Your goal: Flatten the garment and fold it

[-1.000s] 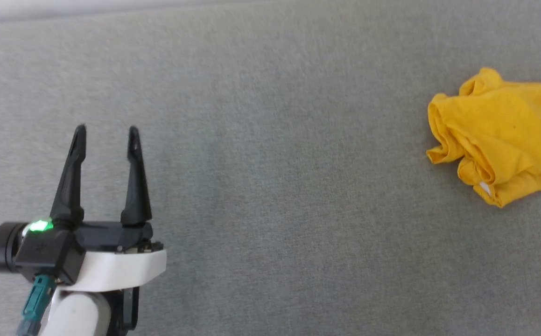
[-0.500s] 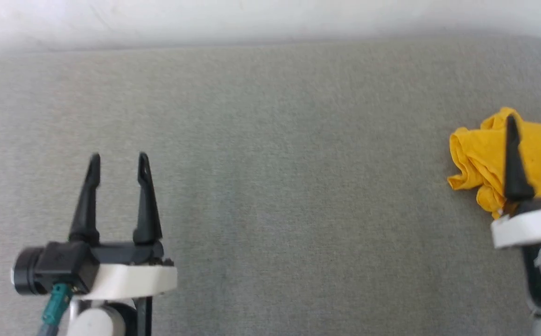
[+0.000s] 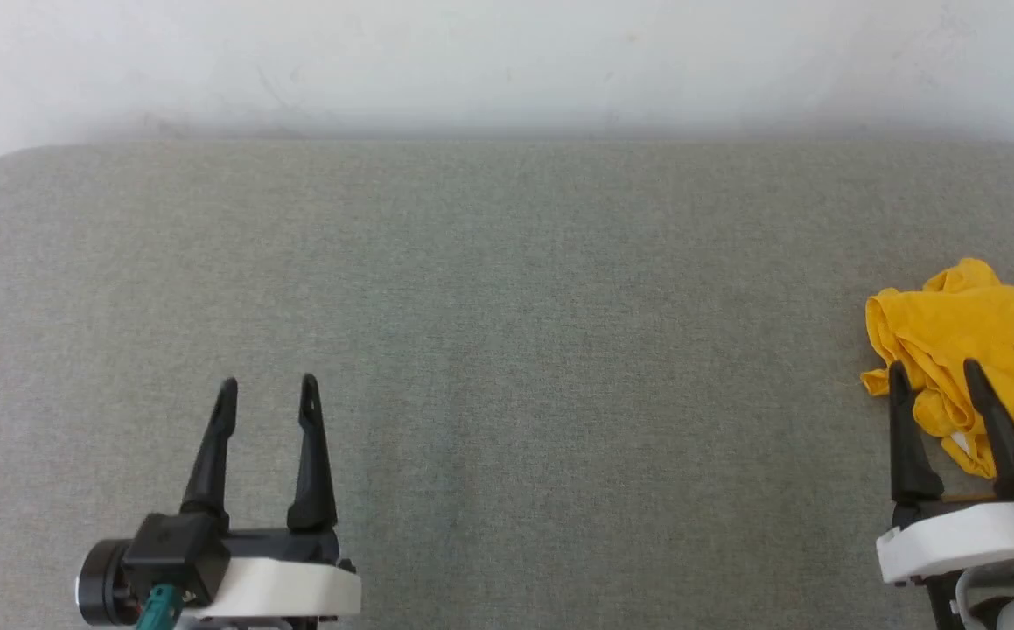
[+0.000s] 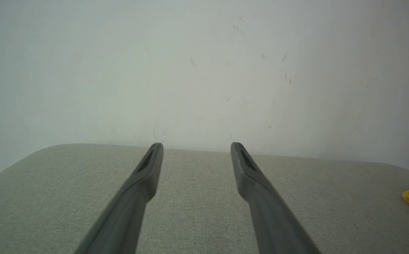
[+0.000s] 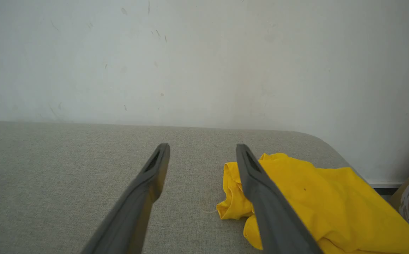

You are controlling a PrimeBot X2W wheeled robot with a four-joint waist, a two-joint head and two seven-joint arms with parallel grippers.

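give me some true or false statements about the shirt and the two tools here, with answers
1. The yellow shirt lies crumpled near the right end of the grey surface. True.
2. The left tool is shut on the shirt. False: it is open over bare surface, far from the shirt.
3. The right tool is open, with the shirt just ahead of it. True.
4. The shirt is spread flat and folded. False: it is bunched in a heap.
5. A white wall stands behind the surface. True.
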